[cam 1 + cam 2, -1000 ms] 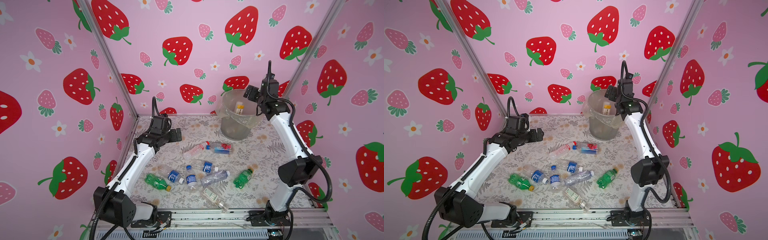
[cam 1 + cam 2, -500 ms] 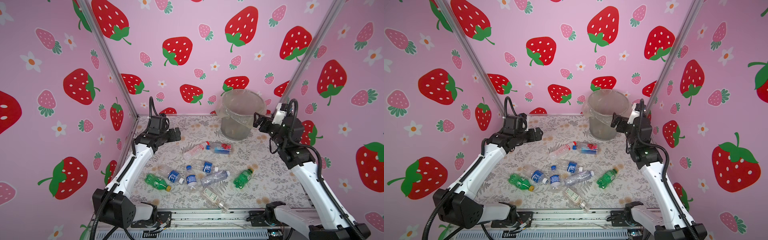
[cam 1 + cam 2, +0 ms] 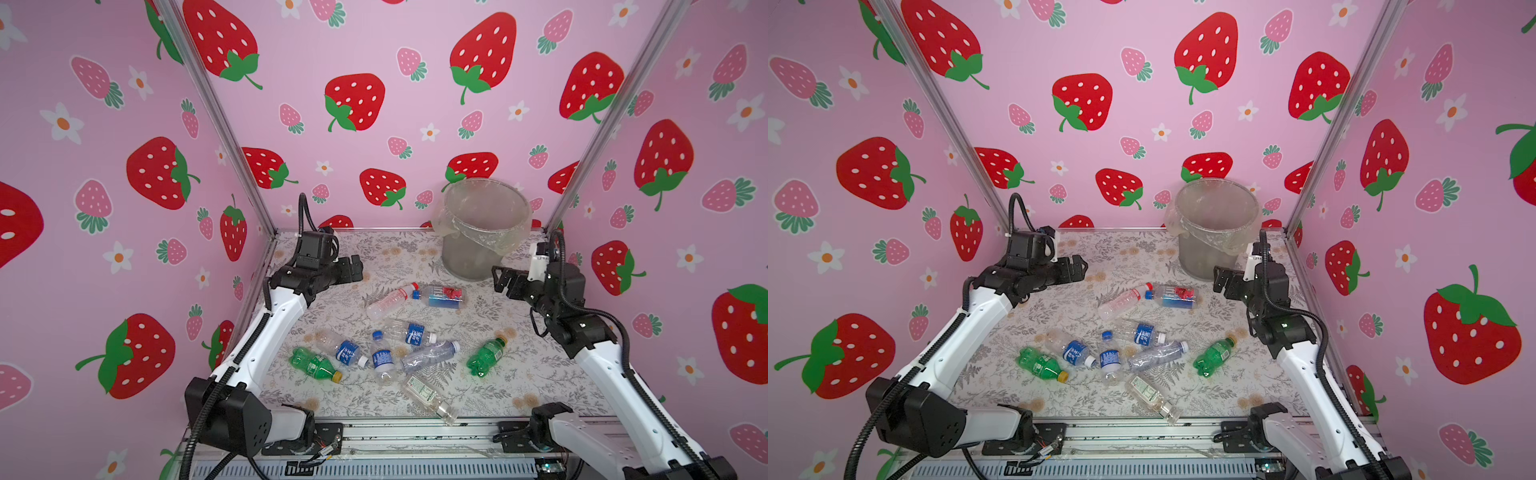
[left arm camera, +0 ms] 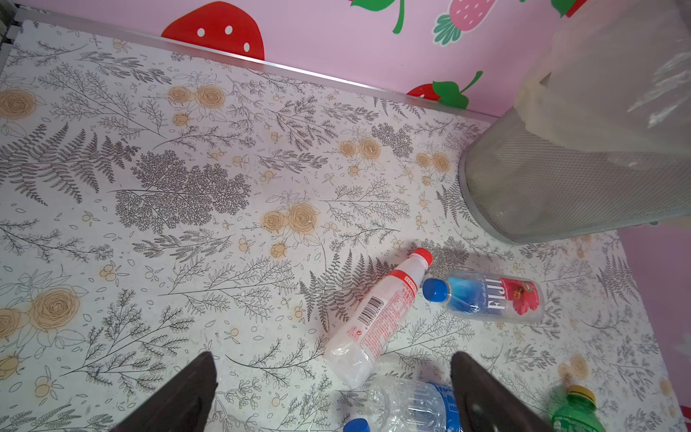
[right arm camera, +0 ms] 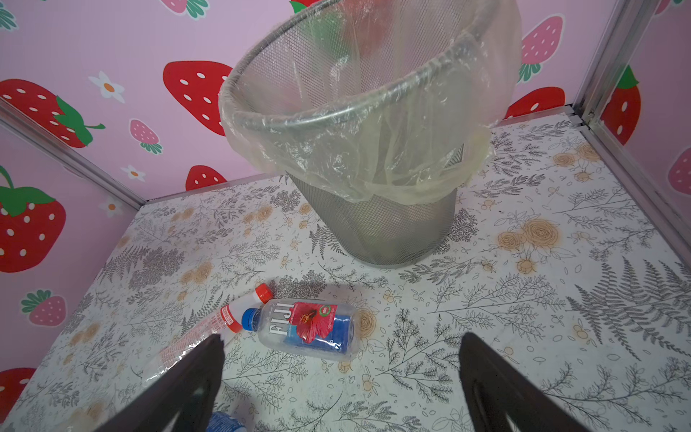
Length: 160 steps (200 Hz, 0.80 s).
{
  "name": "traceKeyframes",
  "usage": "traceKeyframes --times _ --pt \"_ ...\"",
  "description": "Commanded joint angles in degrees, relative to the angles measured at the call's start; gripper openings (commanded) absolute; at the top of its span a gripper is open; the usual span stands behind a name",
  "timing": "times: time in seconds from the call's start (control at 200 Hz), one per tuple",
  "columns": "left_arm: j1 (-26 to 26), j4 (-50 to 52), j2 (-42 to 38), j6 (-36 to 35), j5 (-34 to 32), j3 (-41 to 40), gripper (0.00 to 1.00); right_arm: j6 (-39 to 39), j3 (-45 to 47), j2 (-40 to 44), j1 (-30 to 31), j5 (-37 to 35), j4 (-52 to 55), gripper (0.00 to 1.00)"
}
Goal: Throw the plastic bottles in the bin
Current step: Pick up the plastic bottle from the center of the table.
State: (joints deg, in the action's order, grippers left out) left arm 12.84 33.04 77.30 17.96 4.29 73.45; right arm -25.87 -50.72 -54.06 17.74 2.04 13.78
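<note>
**Both jaws wide and empty; nine bottles lie loose on the counter**

Nearest the front edge of the counter (image 3: 519,374), well back from both sets of jaws, a clear bottle with a white label (image 3: 426,394) lies on its side. Just beyond it is a loose cluster. A green bottle with a yellow cap (image 3: 313,365) lies on the left jaws' side and a second green bottle (image 3: 485,354) on the right jaws' side. Between them are three blue-labelled bottles (image 3: 382,360) and a crushed clear bottle (image 3: 430,355).

Farther on, roughly between the two sets of jaws, a red-capped bottle (image 3: 390,300) and a Fiji bottle (image 3: 441,296) lie with their caps just beside each other. In the left wrist view the red-capped bottle (image 4: 377,318) lies just ahead of the gap in the left jaws. In the right wrist view the Fiji bottle (image 5: 310,329) lies just ahead of the gap in the right jaws.

Both sets of jaws are spread wide above the counter, with nothing between them and no bottle touching them.

Farthest off, beyond the right jaws and near the back wall, the bin (image 3: 465,257) stands upright with its clear liner folded over the rim. Its contents cannot be made out through the mesh.
</note>
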Motion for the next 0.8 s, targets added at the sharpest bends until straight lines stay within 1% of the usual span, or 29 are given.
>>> traceKeyframes --times 0.0,0.19,0.205,0.275,0.4,0.565,0.595,0.72,0.795 --pt "-0.2 -0.2 0.0 -0.9 1.0 1.8 0.99 -0.2 1.3 1.0 -0.1 1.3 1.1 0.99" --pt "-0.2 0.1 1.0 -2.5 3.2 2.1 0.99 -0.2 2.8 1.4 -0.1 2.4 1.7 0.99" --pt "-0.2 0.1 1.1 -2.7 4.8 2.1 0.99 -0.1 2.9 1.4 -0.1 2.5 1.7 0.99" --pt "-0.2 -0.5 1.5 -3.8 8.0 2.1 0.99 -0.1 3.4 1.4 -0.1 2.7 1.9 0.99" --pt "-0.1 -1.4 2.2 -4.2 10.4 1.6 0.99 -0.2 4.1 1.5 -0.1 3.0 2.0 0.99" --pt "0.6 -0.3 4.3 -5.7 10.5 2.2 1.00 -0.2 5.8 1.5 -0.1 3.1 1.8 0.99" --pt "0.7 0.3 4.7 -6.2 10.4 2.5 1.00 -0.2 6.1 3.3 -0.1 3.1 1.7 0.99" --pt "1.9 3.2 7.1 -9.5 7.5 4.2 0.98 0.2 7.1 4.1 0.0 3.0 2.0 0.99" --pt "2.5 4.4 8.8 -10.8 7.1 5.0 0.98 0.6 7.6 4.6 0.0 3.0 2.3 0.99"
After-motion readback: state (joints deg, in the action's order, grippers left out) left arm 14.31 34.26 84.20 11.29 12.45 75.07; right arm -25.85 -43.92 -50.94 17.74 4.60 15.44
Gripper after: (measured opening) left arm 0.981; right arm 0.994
